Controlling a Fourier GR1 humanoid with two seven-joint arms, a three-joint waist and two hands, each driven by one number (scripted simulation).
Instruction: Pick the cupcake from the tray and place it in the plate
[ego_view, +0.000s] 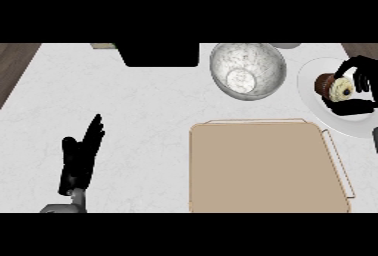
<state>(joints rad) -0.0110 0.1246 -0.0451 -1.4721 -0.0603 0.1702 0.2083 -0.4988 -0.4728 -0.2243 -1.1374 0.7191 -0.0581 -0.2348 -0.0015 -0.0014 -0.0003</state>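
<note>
Head view, near to far. Nearest me, my left hand (80, 160) rests open on the counter (140, 105), fingers straight and holding nothing. To its right lies the tan tray (266, 167), no cupcake left on it. Farther off, at the right edge, my right hand (356, 85) curls round the cupcake (334, 87) above the white plate (314, 100); whether the cupcake touches the plate I cannot tell. I judge it light, soft and easily crushed, best held by the sides of its base and away from the topping. It lies tipped sideways: dark brown body, pale cream top with small dark specks. Farthest, a grey speckled bowl (247, 70) and a black object (161, 54).
</note>
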